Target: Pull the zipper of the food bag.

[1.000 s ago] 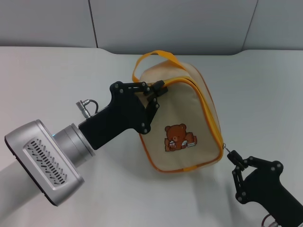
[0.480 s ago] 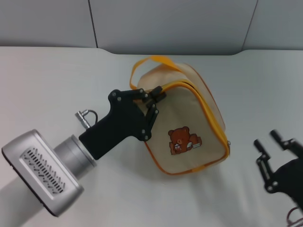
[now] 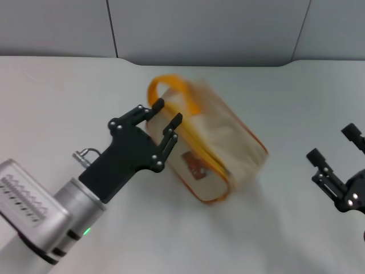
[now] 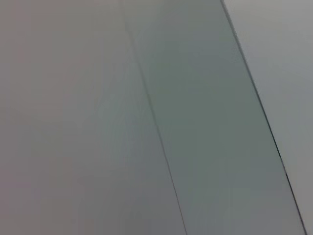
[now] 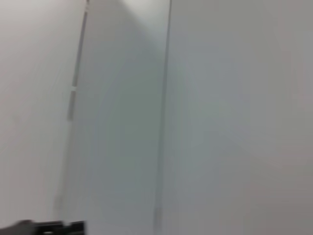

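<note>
- The white tabletop (image 3: 68,97) fills the head view and runs back to a grey panelled wall (image 3: 205,28); both wrist views show only blank pale surfaces and nothing of the work.
- The food bag (image 3: 219,142) lies tipped on its side near the middle of the tabletop, blurred, its orange loop handle (image 3: 165,85) toward the wall.
- The left hand (image 3: 165,113) sits on the left of the bag, fingers only just starting to open and holding nothing; one fingertip is just beside the handle end of the bag, and I cannot tell whether it touches the fabric.
- The right hand (image 3: 337,147) is near the right edge of the view, well apart from the bag, its fingers spread open and empty.
- The zipper (image 3: 208,155) shows as an orange-yellow line running along the bag from the handle end toward the near corner; the blur hides the small metal pull tab, so its place along the line cannot be read.
- My judgement on progress: with the right hand open, the left just starting to open and neither on the bag, the pull looks either finished or let go; whether the zipper is open or shut cannot be made out here.
- If any pulling is left, the bag would first need steadying from the left side, and the right hand would have to cross the bare gap to the bag's near right end to find the tab.
</note>
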Controlling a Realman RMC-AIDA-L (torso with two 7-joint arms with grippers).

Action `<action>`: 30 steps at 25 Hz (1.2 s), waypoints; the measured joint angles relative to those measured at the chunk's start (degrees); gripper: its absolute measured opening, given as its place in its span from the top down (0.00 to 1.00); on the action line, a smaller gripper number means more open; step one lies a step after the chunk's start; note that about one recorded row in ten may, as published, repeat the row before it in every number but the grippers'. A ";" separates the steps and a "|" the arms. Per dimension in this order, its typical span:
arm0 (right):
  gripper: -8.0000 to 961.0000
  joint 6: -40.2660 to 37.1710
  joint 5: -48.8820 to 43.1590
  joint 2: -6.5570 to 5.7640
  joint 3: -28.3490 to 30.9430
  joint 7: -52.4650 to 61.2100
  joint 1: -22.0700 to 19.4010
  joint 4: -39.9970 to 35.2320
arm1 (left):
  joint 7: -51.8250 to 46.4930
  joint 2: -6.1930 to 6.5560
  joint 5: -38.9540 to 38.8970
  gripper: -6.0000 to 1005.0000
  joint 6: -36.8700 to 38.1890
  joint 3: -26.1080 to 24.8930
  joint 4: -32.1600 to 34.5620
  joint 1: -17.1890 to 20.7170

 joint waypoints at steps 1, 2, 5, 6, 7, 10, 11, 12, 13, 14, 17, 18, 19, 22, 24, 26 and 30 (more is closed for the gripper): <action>0.35 0.02 -0.55 0.00 -0.77 3.00 0.61 -1.53 | -2.48 0.14 0.05 0.82 0.89 0.18 0.49 0.46; 0.31 0.06 -1.18 -0.02 -1.61 6.10 1.22 -3.14 | -4.28 0.24 0.23 0.80 1.59 0.36 0.99 0.84; 0.26 0.06 -2.59 -0.08 -4.95 14.36 2.99 -8.02 | -11.30 0.39 3.40 0.71 4.93 0.73 5.66 2.06; 0.26 0.01 -2.78 -0.08 -6.35 16.42 3.41 -9.51 | -13.80 0.39 5.32 0.67 6.21 0.81 7.55 2.27; 0.25 -0.14 -2.93 -0.09 -8.19 18.88 3.85 -11.36 | -13.80 0.39 5.32 0.62 6.21 0.81 7.55 2.27; 0.24 -0.71 -3.00 -0.16 -13.10 24.07 4.44 -15.77 | -27.55 0.55 17.17 0.51 12.55 1.10 18.86 1.73; 0.23 -0.98 -3.00 -0.18 -15.04 25.57 4.56 -17.46 | -29.78 0.56 19.45 0.47 13.76 1.36 21.33 1.42; 0.23 -1.26 -3.04 -0.26 -17.40 27.67 4.71 -19.55 | -32.23 0.57 21.81 0.43 15.15 1.84 23.81 1.13; 0.22 -1.47 -3.11 -0.37 -18.95 29.38 4.83 -21.01 | -34.07 0.57 23.35 0.39 16.46 2.68 25.73 0.97; 0.22 -1.73 -3.30 -0.54 -20.55 31.63 5.05 -22.45 | -35.84 0.57 24.58 0.35 17.79 3.93 27.89 0.86; 0.21 -2.83 -4.67 -1.35 -24.51 37.67 6.09 -25.78 | -40.39 0.61 25.43 0.24 20.71 7.30 32.50 0.86; 0.21 -3.27 -5.31 -1.61 -25.43 38.94 6.58 -26.29 | -41.82 0.63 25.44 0.21 21.34 7.87 33.64 0.93; 0.21 -3.60 -5.93 -1.84 -26.09 39.77 7.06 -26.47 | -42.52 0.64 25.44 0.17 21.53 7.96 34.14 0.99; 0.21 -3.86 -7.65 -2.07 -26.76 41.32 8.51 -26.65 | -43.63 0.69 25.46 0.17 21.74 8.15 34.80 1.07; 0.21 -3.80 -7.79 -2.00 -26.78 41.36 8.71 -26.66 | -43.75 0.71 25.48 0.17 21.80 8.24 35.07 1.08; 0.21 -3.82 -7.83 -1.95 -26.80 41.40 8.85 -26.69 | -43.80 0.71 25.50 0.17 21.82 8.28 35.36 1.12; 0.21 -4.10 -7.86 -2.04 -26.83 42.44 9.26 -26.90 | -44.02 0.81 25.53 0.17 21.85 8.62 35.52 1.15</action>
